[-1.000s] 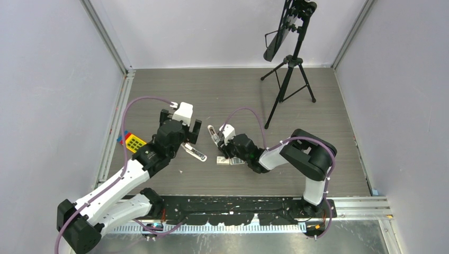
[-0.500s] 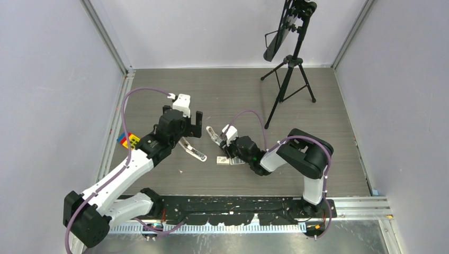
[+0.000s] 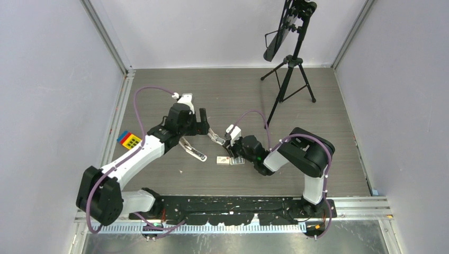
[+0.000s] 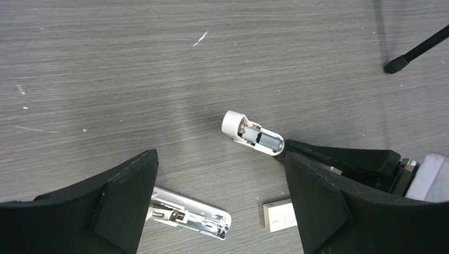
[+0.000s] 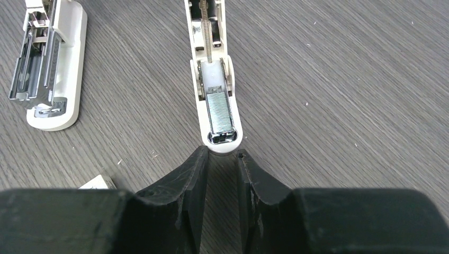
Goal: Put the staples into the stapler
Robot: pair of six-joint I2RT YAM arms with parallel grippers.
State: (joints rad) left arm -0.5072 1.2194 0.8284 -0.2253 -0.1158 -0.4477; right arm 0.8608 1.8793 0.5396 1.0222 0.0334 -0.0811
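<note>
Clearly, left fingers (image 4: 127,196) spread wide, empty — right fingers (image 5: 180,185) nearly together, tips at the end of the stapler (image 5: 212,79).

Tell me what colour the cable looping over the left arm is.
Purple; the cable shows best in the top view.

Colours on record:
- Table (image 3: 328,132): grey-brown, fine streaked wood grain.
- Stapler (image 5: 213,79): white shell, silver inner channel and spring.
- Staples (image 5: 220,111): silvery-grey, finely ribbed strip.
- Second stapler (image 5: 69,69): white, with bright silver metal.
- Box (image 4: 279,216): white.
- Left gripper (image 4: 221,156) and right gripper (image 5: 222,152): matt black.
- Cables (image 3: 140,103): purple.
- Tripod (image 3: 286,79): black.
- Card (image 3: 130,140): yellow, red, blue and green.
</note>
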